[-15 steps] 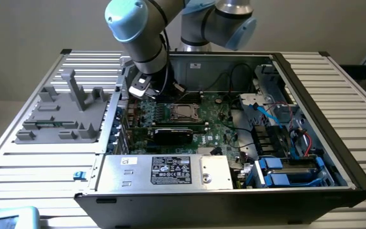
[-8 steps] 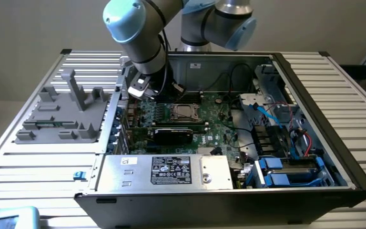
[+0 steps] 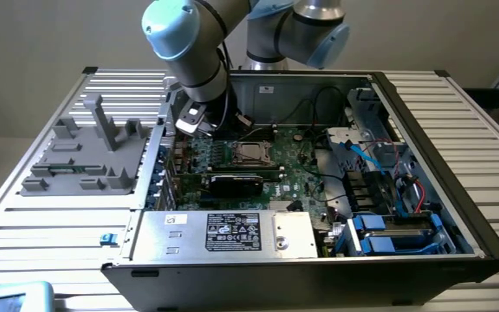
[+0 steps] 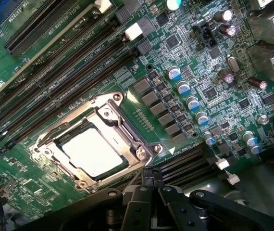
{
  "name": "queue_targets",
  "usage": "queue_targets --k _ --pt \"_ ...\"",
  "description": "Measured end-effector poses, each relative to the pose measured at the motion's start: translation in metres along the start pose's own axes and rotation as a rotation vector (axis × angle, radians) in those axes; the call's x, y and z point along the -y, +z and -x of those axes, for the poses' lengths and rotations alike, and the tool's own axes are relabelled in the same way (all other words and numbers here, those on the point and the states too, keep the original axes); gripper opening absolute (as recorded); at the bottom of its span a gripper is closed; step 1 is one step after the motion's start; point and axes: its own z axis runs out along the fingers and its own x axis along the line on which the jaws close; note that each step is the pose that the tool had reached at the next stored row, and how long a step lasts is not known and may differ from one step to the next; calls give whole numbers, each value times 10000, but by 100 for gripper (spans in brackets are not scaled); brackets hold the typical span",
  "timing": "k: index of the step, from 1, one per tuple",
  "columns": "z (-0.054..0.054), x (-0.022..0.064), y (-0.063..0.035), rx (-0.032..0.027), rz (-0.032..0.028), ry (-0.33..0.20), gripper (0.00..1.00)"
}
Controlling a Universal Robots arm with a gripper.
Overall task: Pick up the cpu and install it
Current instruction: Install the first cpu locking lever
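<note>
Silver-grey cpu [image 4: 90,153]: square, no long axis, lying flat under the metal socket frame [image 4: 109,114] on the green board [image 4: 125,76]. Gripper [image 4: 150,185]: jaws pressed together, pinching nothing we can see, just beside the socket. In the exterior view, we place the cpu at about four o'clock from it. Case [image 3: 319,276]: holds board, power supply [image 3: 232,233], graphics card [image 3: 236,183].

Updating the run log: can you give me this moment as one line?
cpu: seated in socket | gripper: shut, empty, at socket edge
</note>
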Motion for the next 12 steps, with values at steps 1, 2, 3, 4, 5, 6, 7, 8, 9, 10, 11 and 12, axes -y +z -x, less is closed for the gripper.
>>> queue_targets --k 1,2,3,4,5,6,7,8,9,10,11,12 --pt "-8 4 5 -1 -3 0 11" --pt "-16 8 9 -3 -2 0 11" --pt "-21 11 15 -4 -5 1 11" --pt "-27 13 20 -5 -4 2 11" --pt "-32 16 25 -4 -3 2 11" --pt "-35 17 29 -6 -2 4 11" --pt "-39 20 34 -6 -2 5 11" --pt "-44 24 38 -6 1 6 11" --pt "-49 29 43 -6 0 6 11" --pt "-53 33 47 -7 -3 7 11" --pt "-58 37 50 -7 -3 7 11" --pt "-61 41 53 -8 -4 8 11"
